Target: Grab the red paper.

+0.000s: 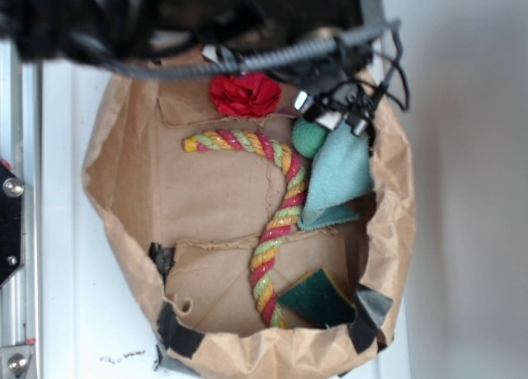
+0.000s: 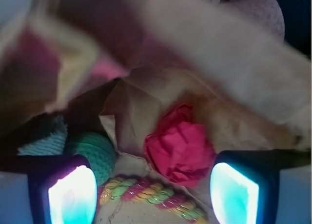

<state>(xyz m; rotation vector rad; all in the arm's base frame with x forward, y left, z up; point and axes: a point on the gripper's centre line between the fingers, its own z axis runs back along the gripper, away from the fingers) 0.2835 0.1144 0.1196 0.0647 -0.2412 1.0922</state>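
Lying against the far wall of the brown paper bag [image 1: 132,189], the red paper [image 1: 245,95] sits on the bag's floor just beyond the top end of the rope [image 1: 276,206], apart from it by a thin strip of brown paper. From the wrist view the red paper [image 2: 179,147] lies between the two glowing fingers [image 2: 72,194], nearer the right one, with the gripper [image 2: 153,197] spread wide and holding nothing. The rope [image 2: 151,194] crosses low in that view, just below the wad. A green ball [image 1: 308,137] rests near the right wall of the bag, beside the rope's bend and touching the top of a pale blue cloth [image 1: 340,181]; in the wrist view the ball [image 2: 95,153] sits left of the red paper. A dark green sponge [image 1: 318,300] lies in the near right corner of the bag, beside the rope's lower end. The arm and its cables [image 1: 346,98] blur over the bag's far edge
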